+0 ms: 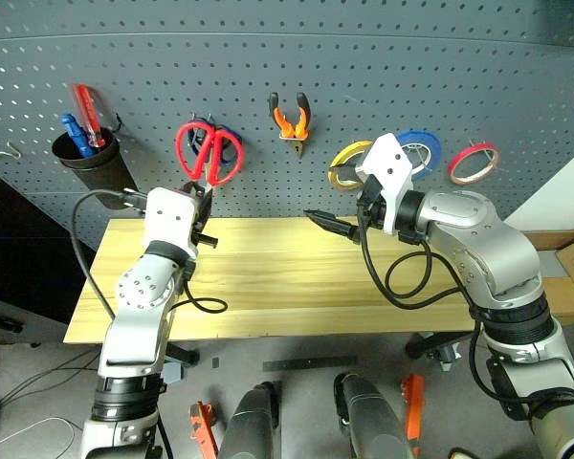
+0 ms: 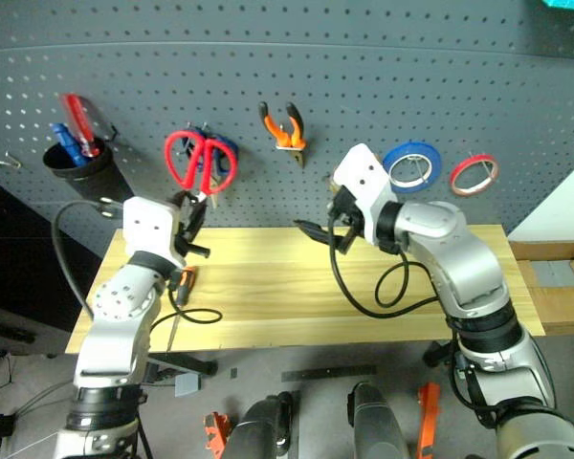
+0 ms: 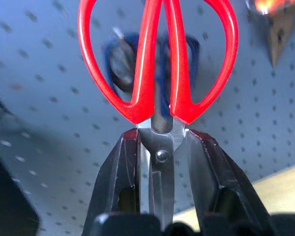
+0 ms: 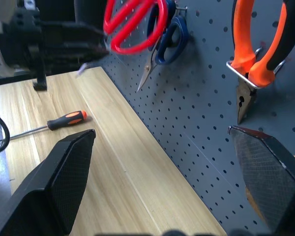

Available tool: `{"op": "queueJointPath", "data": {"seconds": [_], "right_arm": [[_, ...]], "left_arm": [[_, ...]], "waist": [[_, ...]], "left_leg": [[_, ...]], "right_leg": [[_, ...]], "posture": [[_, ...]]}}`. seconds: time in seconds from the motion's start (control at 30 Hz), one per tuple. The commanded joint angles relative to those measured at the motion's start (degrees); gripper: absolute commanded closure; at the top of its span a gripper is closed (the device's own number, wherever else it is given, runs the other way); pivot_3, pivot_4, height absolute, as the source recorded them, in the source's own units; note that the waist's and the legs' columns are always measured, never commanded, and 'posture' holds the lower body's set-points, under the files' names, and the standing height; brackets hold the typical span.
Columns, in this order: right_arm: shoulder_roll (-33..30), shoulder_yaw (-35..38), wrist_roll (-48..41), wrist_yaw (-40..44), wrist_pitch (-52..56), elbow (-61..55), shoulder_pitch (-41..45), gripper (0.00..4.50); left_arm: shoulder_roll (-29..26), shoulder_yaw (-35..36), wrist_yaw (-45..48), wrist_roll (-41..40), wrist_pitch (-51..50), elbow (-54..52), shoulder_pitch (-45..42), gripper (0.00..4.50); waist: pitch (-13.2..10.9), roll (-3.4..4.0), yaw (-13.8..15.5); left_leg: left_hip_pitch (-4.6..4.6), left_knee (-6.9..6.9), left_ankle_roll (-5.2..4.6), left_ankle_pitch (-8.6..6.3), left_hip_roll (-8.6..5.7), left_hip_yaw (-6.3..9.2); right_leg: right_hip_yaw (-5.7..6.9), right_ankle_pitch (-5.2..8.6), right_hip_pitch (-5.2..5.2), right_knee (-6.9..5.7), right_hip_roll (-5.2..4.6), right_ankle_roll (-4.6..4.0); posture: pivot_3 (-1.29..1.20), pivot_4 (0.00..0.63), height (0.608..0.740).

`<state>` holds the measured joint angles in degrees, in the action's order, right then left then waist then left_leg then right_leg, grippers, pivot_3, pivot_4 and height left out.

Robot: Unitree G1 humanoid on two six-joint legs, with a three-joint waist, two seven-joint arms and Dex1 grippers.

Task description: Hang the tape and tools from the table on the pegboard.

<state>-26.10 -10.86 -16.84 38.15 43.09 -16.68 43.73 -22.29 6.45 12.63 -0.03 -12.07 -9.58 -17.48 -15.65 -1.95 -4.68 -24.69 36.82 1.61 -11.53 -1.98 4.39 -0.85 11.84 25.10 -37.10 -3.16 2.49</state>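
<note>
Blue scissors (image 4: 169, 37) hang behind red scissors (image 1: 209, 153)

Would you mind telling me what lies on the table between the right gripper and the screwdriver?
Nothing: in the right wrist view, bare table runs from the open right gripper to the screwdriver.

Red-handled scissors (image 1: 209, 153) upright before pegboard (image 1: 364, 76)
</note>
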Motion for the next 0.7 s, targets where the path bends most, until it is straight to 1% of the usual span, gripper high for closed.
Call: {"op": "queueJointPath", "data": {"seconds": [0.03,0.07,0.1,0.23,0.27,0.3,0.37,0.47,0.53,0.6,0.7], "right_arm": [[0.26,0.70,0.35,-0.48,-0.91,-1.28,1.57,0.00],[0.29,0.68,0.34,-0.51,-0.86,-1.37,1.56,0.00],[0.30,0.68,0.30,-0.54,-0.80,-1.49,1.51,0.00],[0.47,0.32,-0.32,-0.70,0.34,-2.80,0.63,0.00],[0.55,0.12,-0.48,-0.82,0.78,-3.25,0.27,0.00],[0.94,-0.28,-0.86,-1.12,1.72,-3.93,-0.34,0.00],[1.86,-2.16,-1.38,-1.79,4.32,-5.88,-2.24,0.00],[4.64,-3.79,-1.47,-4.87,9.22,-7.67,-4.61,0.00],[7.01,-6.57,-0.89,-8.03,14.92,-9.42,-6.53,0.00],[10.75,-8.03,-1.52,-10.70,19.79,-10.50,-7.42,0.00],[14.58,-8.86,-1.56,-13.05,23.20,-10.59,-6.55,0.00]], "left_arm": [[-0.22,-1.14,1.46,-0.01,0.70,1.24,-1.96,3.15],[-0.05,-1.22,1.65,-0.30,0.66,1.39,-2.10,2.77],[0.23,-1.15,1.81,-0.80,0.52,1.35,-2.14,2.53],[0.81,-0.56,1.66,-1.56,-0.36,-0.42,-0.56,1.19],[0.84,-0.50,1.71,-1.66,-0.67,-0.98,0.16,0.92],[0.88,-0.39,1.79,-1.91,-1.60,-1.57,1.25,0.52],[0.29,-0.26,2.87,-2.63,-4.55,-2.47,4.51,0.01],[-0.97,1.61,3.96,-3.87,-7.68,-2.30,8.74,0.01],[-2.61,5.13,5.32,-6.75,-13.14,-0.08,10.29,0.01],[-4.99,8.81,7.01,-9.88,-18.81,3.95,9.66,0.01],[-7.84,11.67,8.47,-12.50,-24.48,9.53,6.65,0.01]], "waist": [[0.00,0.00,-0.01],[0.00,0.00,-0.02],[0.00,0.00,-0.03],[0.00,0.00,-0.03],[0.00,0.00,-0.05],[0.00,0.00,-0.10],[0.00,0.00,-0.23],[0.00,0.01,-0.37],[-0.01,0.01,-0.31],[-0.02,0.02,-0.29],[-0.07,0.07,-0.32]], "left_leg": [[0.00,0.00,0.00,0.00,-0.01,0.00],[0.00,0.01,0.00,0.00,0.00,0.00],[0.00,0.01,0.00,0.00,0.00,0.00],[0.00,0.00,0.00,-0.01,0.01,0.01],[0.00,0.00,0.00,-0.01,0.01,0.00],[0.00,0.00,0.00,-0.01,0.01,0.00],[0.00,0.00,-0.01,-0.02,0.03,0.02],[0.01,-0.02,-0.01,-0.06,0.10,0.05],[0.01,-0.01,-0.01,-0.06,0.13,0.06],[0.01,0.02,-0.01,-0.06,0.16,0.11],[0.01,0.06,-0.01,-0.05,0.24,0.13]], "right_leg": [[0.00,0.00,0.00,0.00,0.00,0.00],[0.00,0.00,0.00,0.01,0.00,0.00],[-0.01,0.00,0.00,0.00,-0.01,0.00],[-0.02,0.00,0.02,0.00,-0.01,0.00],[-0.02,0.00,0.02,-0.01,-0.01,0.00],[-0.02,0.00,0.02,-0.01,-0.01,0.00],[-0.05,0.00,0.02,-0.01,-0.01,0.00],[-0.07,0.00,0.07,-0.05,0.01,-0.01],[-0.07,0.00,0.12,-0.07,0.02,-0.01],[-0.04,0.01,0.13,-0.08,0.05,-0.02],[-0.02,0.05,0.14,-0.09,0.13,0.04]], "posture": [[-0.14,0.226,0.740],[-0.14,0.225,0.740],[-0.14,0.225,0.740],[-0.14,0.226,0.740],[-0.14,0.226,0.740],[-0.14,0.227,0.740],[-0.14,0.232,0.740],[-0.14,0.240,0.740],[-0.13,0.249,0.740],[-0.13,0.262,0.740],[-0.12,0.275,0.740]]}}
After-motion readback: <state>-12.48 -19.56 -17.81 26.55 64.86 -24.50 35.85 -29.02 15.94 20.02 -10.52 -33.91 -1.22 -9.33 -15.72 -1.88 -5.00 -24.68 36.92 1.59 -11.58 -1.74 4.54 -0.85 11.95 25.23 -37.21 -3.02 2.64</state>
